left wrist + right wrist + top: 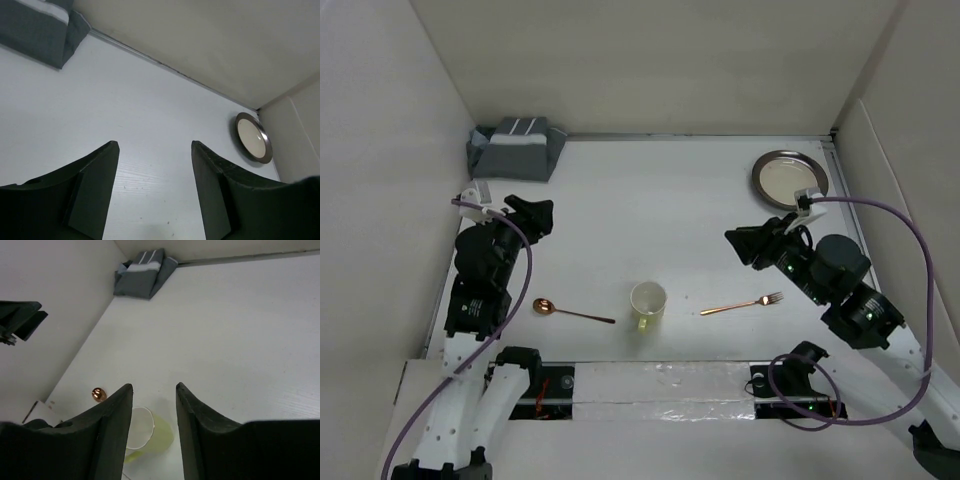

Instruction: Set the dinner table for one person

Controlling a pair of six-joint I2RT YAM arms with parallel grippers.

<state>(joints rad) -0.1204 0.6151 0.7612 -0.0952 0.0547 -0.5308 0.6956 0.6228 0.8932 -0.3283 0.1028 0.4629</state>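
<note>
- The dinner table (660, 210) is a big, flat, matte white surface, roughly square, with pale walls along its left, far and right edges. It fills the middle of the overhead view, and both arm bases sit at its near edge.
- The left gripper (155, 150) hangs over the left side of the table, not far from the left edge, and points toward the far right corner. Its jaws stand wide apart with only bare tabletop showing between them. It holds nothing and touches nothing.
- The right gripper (154, 390) hangs over the right side of the table and points toward the left edge. Its jaws are apart, with a narrower gap than on the left, and nothing is held between them. In the wrist view the mug shows beyond and below the fingertips, out of contact.
- A dark grey cloth mat (516, 148) with white stripes lies bunched up in the far left corner, against the walls.
- A round metal plate (789, 177) lies flat in the far right corner, close to the right edge.
- A pale yellow-green mug (648, 303) stands mouth up near the middle of the near edge.
- A copper-coloured fork (742, 304) lies to the right of the mug and apart from it, with its tines toward the right edge.
- A matching spoon (572, 312) lies to the left of the mug, its bowl toward the left edge and its handle tip near the mug but not touching.
</note>
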